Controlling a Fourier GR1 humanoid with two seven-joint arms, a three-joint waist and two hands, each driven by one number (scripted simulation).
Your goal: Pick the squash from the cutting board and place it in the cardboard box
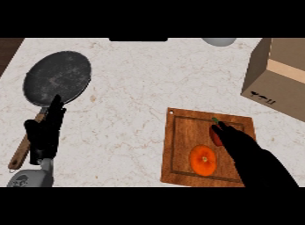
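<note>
Squash (202,160), orange and round, sits on the cutting board (180,127) just left of my right hand (247,151), whose fingers lie straight, holding nothing, tips by a red item (214,137). I'd shift left, then curl around it.

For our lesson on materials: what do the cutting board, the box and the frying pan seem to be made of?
Cutting board: wood, reddish-brown, visible grain. Box: cardboard, matte tan, pale tape-like strip. Pan: probably dark metal, dull speckled surface; handle looks wooden.
</note>
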